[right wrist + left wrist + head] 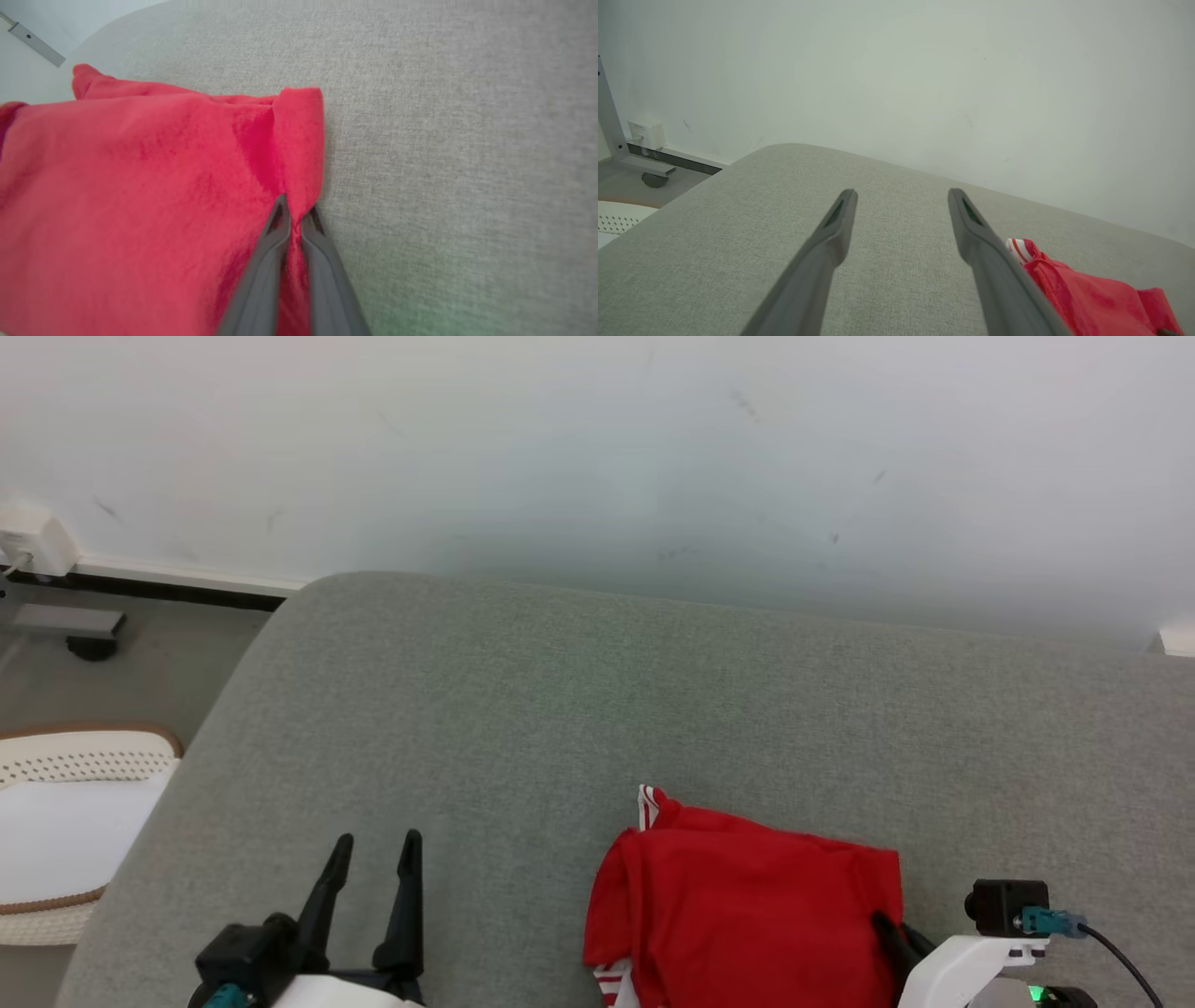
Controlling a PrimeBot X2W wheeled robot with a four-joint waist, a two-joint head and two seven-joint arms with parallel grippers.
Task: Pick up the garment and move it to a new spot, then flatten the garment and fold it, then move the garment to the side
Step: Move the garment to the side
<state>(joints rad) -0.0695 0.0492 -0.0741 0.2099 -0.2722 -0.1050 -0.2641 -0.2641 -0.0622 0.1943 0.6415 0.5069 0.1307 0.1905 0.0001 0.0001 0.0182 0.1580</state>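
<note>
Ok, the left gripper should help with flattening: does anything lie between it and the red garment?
Nothing visible does. Bare grey cushion lies between the open left gripper and the garment; the right gripper is shut on its right edge.

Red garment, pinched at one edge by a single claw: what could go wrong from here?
1. The right gripper pinches just a thin fold at the garment's edge; the cloth might slip out when pulled.
2. The left gripper hangs open over bare cushion, apart from the garment; dragged or lifted by one edge, it will likely bunch up rather than lie flat.
</note>
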